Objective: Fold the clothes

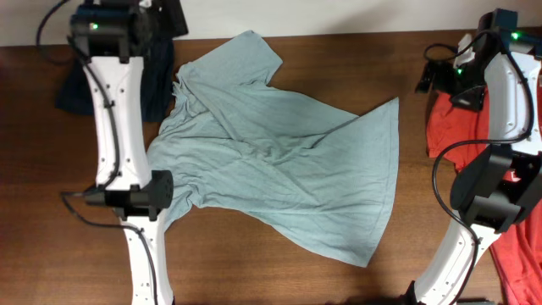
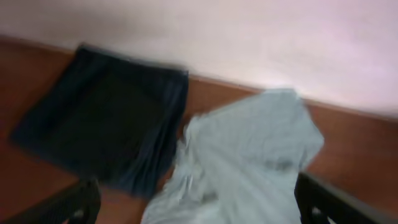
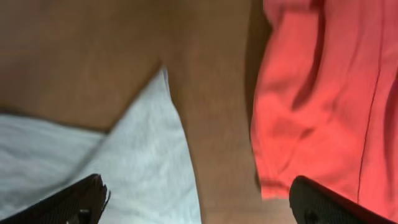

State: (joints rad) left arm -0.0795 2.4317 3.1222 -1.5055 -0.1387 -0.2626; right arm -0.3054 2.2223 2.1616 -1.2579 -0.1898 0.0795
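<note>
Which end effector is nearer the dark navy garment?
Left. The left end effector hovers open just beside the dark navy garment; the right end effector is across the table, by the red shirt.

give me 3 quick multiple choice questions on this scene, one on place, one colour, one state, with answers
1. Where is the red garment?
A) by the right arm, apart from the grey-teal T-shirt
B) on top of the T-shirt
C) tucked inside the T-shirt

2. What colour is the cloth at the far corner by the left arm?
A) white
B) yellow
C) dark navy

3. How does the grey-teal T-shirt lie?
A) folded in a neat square
B) spread out, creased, unfolded
C) rolled up

Answers: 1 A, a gap shows between them; 2 C, it looks near black-blue; 3 B, sleeves and hem lie open.
</note>
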